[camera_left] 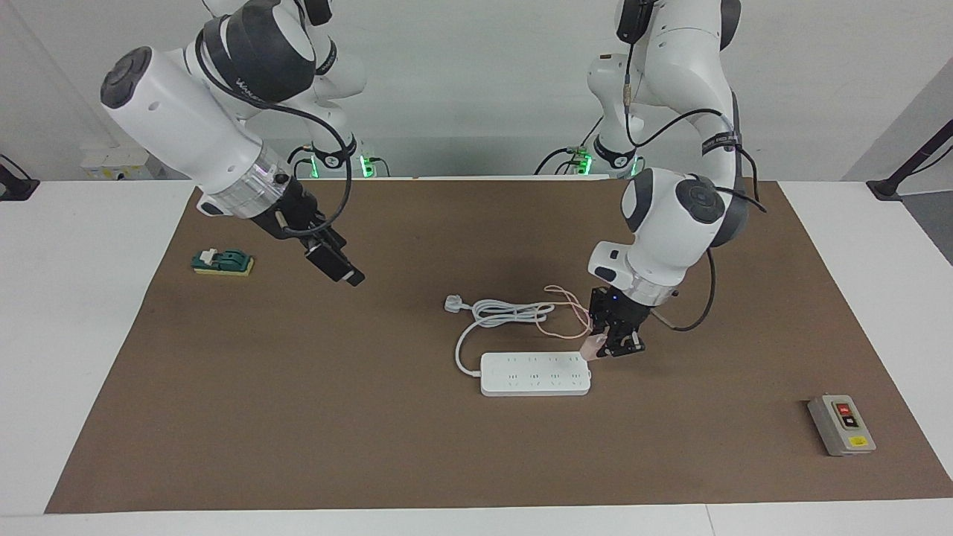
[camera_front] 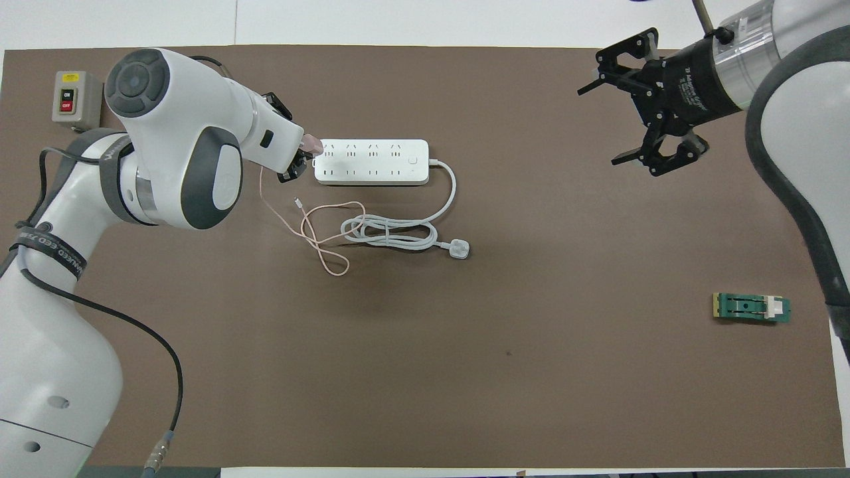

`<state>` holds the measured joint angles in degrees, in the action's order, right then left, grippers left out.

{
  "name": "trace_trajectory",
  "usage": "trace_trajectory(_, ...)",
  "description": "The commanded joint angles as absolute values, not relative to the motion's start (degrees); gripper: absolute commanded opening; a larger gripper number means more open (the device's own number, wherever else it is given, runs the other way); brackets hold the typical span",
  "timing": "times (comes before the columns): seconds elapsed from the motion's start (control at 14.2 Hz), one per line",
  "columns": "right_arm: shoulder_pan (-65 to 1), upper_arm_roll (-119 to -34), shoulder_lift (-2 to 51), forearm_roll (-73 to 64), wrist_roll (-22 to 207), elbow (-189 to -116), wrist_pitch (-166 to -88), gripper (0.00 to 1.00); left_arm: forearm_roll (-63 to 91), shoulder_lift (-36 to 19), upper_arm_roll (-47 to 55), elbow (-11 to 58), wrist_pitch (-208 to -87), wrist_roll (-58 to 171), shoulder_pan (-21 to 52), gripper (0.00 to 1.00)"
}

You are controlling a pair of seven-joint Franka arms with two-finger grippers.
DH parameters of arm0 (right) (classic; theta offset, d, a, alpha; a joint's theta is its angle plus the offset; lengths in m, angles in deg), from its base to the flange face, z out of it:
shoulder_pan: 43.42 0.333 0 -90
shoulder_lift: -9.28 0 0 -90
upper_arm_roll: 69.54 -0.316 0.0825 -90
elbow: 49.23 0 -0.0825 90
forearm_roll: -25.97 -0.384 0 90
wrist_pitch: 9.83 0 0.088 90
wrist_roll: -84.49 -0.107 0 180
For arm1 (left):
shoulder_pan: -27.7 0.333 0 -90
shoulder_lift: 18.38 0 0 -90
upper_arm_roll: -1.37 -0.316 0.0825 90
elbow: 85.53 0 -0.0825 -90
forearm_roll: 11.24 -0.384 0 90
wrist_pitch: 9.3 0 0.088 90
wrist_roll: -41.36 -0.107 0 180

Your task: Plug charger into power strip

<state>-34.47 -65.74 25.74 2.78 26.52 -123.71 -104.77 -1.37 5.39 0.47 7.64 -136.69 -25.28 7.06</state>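
The white power strip [camera_left: 534, 373] lies flat mid-table; it also shows in the overhead view [camera_front: 370, 161]. Its thick white cord [camera_left: 500, 313] coils nearer the robots and ends in a white three-pin plug [camera_left: 453, 302]. My left gripper [camera_left: 604, 348] is shut on the pale pink charger [camera_left: 591, 348], holding it at the strip's end toward the left arm, just above the end sockets. The charger also shows in the overhead view [camera_front: 311, 143]. Its thin pink cable [camera_front: 319, 232] trails on the mat. My right gripper [camera_left: 339, 266] hangs raised over bare mat, fingers spread in the overhead view [camera_front: 654, 136].
A grey box with red and black buttons [camera_left: 842, 424] stands toward the left arm's end, farther from the robots. A green switch block [camera_left: 222, 262] lies toward the right arm's end. The brown mat [camera_left: 298, 417] covers most of the table.
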Motion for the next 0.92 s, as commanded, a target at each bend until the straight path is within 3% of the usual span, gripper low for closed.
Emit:
trace_trajectory(0.0, -34.7, -66.1, 23.5, 9.7, 39.5, -123.9, -104.1, 1.00, -5.1, 4.4, -0.4, 11.0, -138.7, -27.7, 6.1, 0.00)
trace_trajectory(0.28, -34.9, -66.1, 21.4, 18.7, 59.8, -123.9, -104.0, 1.00, -5.9, 4.3, -0.4, 12.5, -139.0, -27.6, 6.3, 0.00)
trace_trajectory(0.85, -38.9, -66.1, 17.5, 24.2, 84.6, -124.1, -99.1, 1.00, -5.9, 5.3, -0.4, 11.9, -141.0, -26.8, 5.5, 0.00)
